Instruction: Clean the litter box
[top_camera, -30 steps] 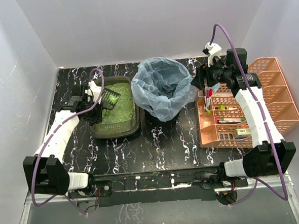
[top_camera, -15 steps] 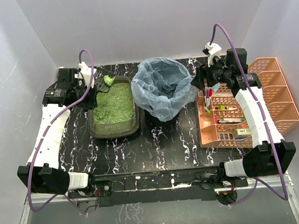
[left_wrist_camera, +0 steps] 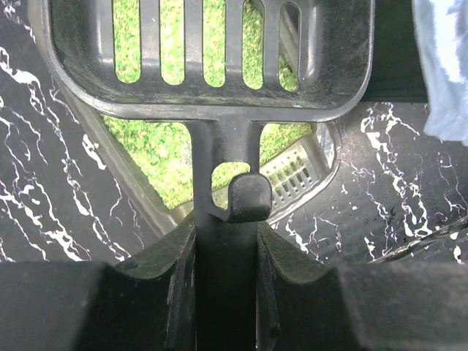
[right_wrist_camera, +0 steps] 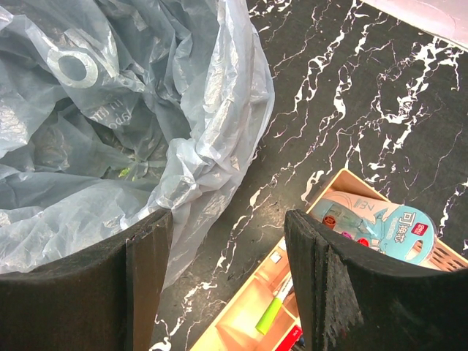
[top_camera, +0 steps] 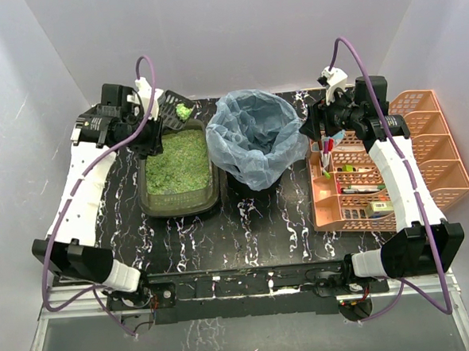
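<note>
The litter box (top_camera: 150,203) is a dark olive tray of green litter (top_camera: 178,163) at the left of the table. My left gripper (top_camera: 156,110) is shut on the handle of a black slatted scoop (top_camera: 179,109), held raised over the tray's far end. A green clump rests in the scoop. In the left wrist view the scoop's handle (left_wrist_camera: 225,241) runs between the jaws of the left gripper (left_wrist_camera: 225,292), and the litter (left_wrist_camera: 157,150) shows through the scoop's slots below. My right gripper (top_camera: 320,122) hangs open and empty between bin and organiser; the right gripper (right_wrist_camera: 227,285) holds nothing.
A round bin lined with a translucent blue bag (top_camera: 256,138) stands just right of the tray; the bag (right_wrist_camera: 110,110) fills the left of the right wrist view. An orange slatted organiser (top_camera: 446,186) with pens and small items sits at the right. White walls close in on three sides.
My left arm has lifted the scoop out of the litter and back toward the tray's far end, carrying a green clump. The right arm has not moved.
</note>
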Action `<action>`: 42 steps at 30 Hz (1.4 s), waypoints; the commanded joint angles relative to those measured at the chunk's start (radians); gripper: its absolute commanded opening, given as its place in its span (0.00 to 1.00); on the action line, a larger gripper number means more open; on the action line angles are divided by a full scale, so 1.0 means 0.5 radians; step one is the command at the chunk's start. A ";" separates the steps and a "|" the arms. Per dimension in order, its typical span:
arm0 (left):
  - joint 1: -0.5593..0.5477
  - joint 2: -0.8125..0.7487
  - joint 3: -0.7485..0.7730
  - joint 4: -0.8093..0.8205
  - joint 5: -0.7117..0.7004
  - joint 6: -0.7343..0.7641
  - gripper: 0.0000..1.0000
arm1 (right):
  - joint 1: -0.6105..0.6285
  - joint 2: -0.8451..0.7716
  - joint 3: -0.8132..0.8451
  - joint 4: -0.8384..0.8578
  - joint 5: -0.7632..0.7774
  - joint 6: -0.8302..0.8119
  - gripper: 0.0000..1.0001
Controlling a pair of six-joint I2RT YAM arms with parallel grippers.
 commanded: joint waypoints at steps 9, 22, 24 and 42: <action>-0.328 0.176 0.437 -0.079 -0.060 -0.026 0.00 | -0.023 -0.162 -0.076 0.063 0.081 -0.059 0.68; -0.968 0.472 0.709 -0.009 -0.797 0.236 0.00 | -0.152 -0.272 -0.161 0.077 0.053 -0.054 0.68; -1.060 0.520 0.727 0.023 -0.992 0.312 0.00 | -0.155 -0.278 -0.159 0.080 0.051 -0.048 0.68; -1.514 0.294 -0.175 1.632 -2.319 1.809 0.00 | -0.162 -0.312 -0.182 0.120 0.024 -0.036 0.68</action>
